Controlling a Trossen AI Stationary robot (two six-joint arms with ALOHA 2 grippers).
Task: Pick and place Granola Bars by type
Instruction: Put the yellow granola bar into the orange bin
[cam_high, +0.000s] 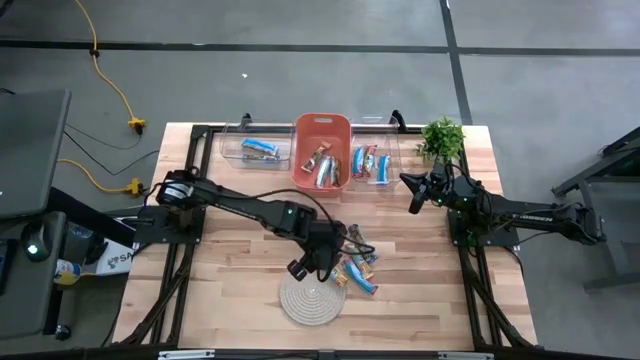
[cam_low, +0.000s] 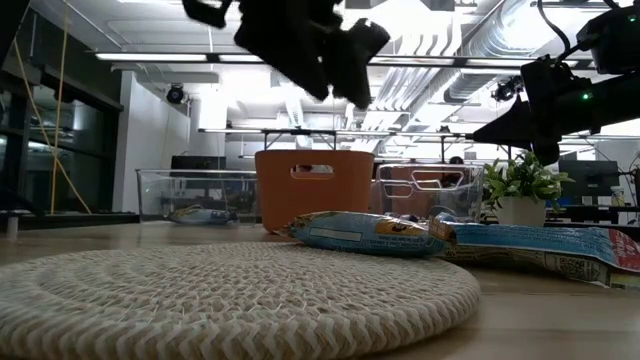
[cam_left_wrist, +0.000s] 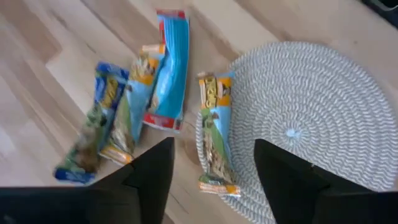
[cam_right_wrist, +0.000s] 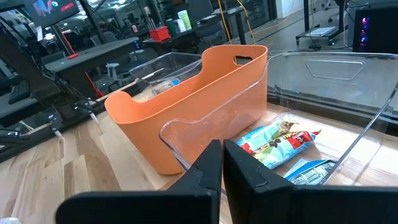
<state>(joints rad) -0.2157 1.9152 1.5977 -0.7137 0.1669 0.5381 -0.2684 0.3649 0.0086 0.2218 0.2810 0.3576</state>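
Wooden table (cam_high: 230, 290): open left claw (cam_left_wrist: 211, 174) above granola bars (cam_left_wrist: 214, 134).

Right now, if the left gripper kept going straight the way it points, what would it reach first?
Probably the granola bar lying half on the edge of the coiled rope mat. It sits between the open jaws of the left gripper, which points down at it, though the remaining height is unclear.

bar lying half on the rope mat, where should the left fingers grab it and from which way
Probably across its narrow middle, from straight above. The bar lies flat, one long side over the mat rim and clear of the other bars. The open left gripper already straddles its width, so the fingers could close on its long edges.
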